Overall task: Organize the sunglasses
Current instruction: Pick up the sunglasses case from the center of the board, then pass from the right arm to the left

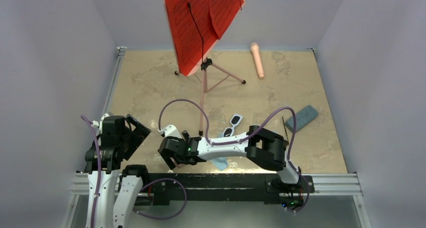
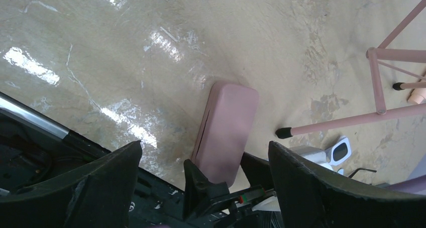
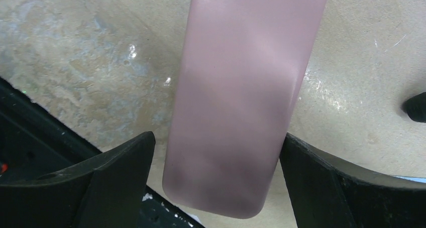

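The white-framed sunglasses [image 1: 232, 124] lie mid-table just behind my right forearm; they also show in the left wrist view [image 2: 341, 150]. Of the black pair only a thin arm [image 1: 285, 125] shows beside my right elbow. The pink oblong case [image 3: 241, 97] lies flat on the table near the front edge and also shows in the left wrist view [image 2: 226, 130]. My right gripper [image 3: 218, 135] is open and its jaws straddle the case's near end; in the top view [image 1: 168, 156] it hides the case. My left gripper [image 1: 134, 132] is open and empty, to the left of the case [image 2: 204, 145].
A pink music stand [image 1: 206, 82] with a red folder [image 1: 201, 22] stands at mid-back, one leg foot near the case [image 2: 284, 132]. The grey-blue flat case [image 1: 302, 117] lies at the right. A pink cylinder [image 1: 257, 60] lies at the back. A light blue scrap [image 1: 219, 162] lies under my right arm.
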Robot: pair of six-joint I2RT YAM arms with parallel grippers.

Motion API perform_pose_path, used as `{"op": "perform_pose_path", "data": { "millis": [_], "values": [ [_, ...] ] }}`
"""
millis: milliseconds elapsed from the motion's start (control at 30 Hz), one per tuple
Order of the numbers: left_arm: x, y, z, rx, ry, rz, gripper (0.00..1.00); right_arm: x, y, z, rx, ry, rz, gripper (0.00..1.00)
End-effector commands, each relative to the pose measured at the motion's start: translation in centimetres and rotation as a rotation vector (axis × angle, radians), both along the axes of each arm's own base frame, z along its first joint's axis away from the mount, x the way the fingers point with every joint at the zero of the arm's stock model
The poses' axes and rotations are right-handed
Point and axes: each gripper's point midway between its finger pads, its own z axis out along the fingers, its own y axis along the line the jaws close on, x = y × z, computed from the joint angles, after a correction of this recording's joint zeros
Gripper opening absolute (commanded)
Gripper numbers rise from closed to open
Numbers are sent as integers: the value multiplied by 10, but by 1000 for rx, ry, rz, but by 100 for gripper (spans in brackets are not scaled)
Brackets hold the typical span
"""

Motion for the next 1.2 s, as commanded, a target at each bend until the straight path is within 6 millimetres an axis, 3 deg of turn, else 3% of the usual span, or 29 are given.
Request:
{"op": "perform_pose_path", "data": {
  "millis": [0,100,167,233,300,433,500,567,767,867,1067,1167],
  "values": [
    [2,2,9,1,-30,15,100,8,8,12,8,-56,-48,92],
    [2,1,9,-2,-29,8,100,6,9,13,11,-70,-48,83],
    [2,0,10,-2,-32,-5,100,6,9,20,36,-77,-44,71],
    [4,-6,11,-12,-42,-52,100,8,4,33,57,-91,-50,53],
    [10,-24,16,-48,-79,-181,100,4,0,57,108,-102,-5,45],
    [19,-92,38,-288,-218,-585,100,-11,-11,119,255,-185,231,40],
    [14,-123,53,-459,-287,-767,100,-15,-30,132,250,-248,345,38],
    [9,-139,65,-571,-345,-893,100,-20,-52,138,248,-270,428,38],
    [-5,-165,81,-621,-408,-1061,100,-30,-93,160,317,-279,649,31],
    [-17,-175,70,-598,-326,-1135,100,-26,-108,183,359,-351,678,29],
    [-26,-188,80,-734,-323,-1232,100,-12,-124,207,356,-468,672,30],
    [-31,-192,87,-797,-345,-1281,97,-11,-122,212,361,-503,705,28]
  ]
}}
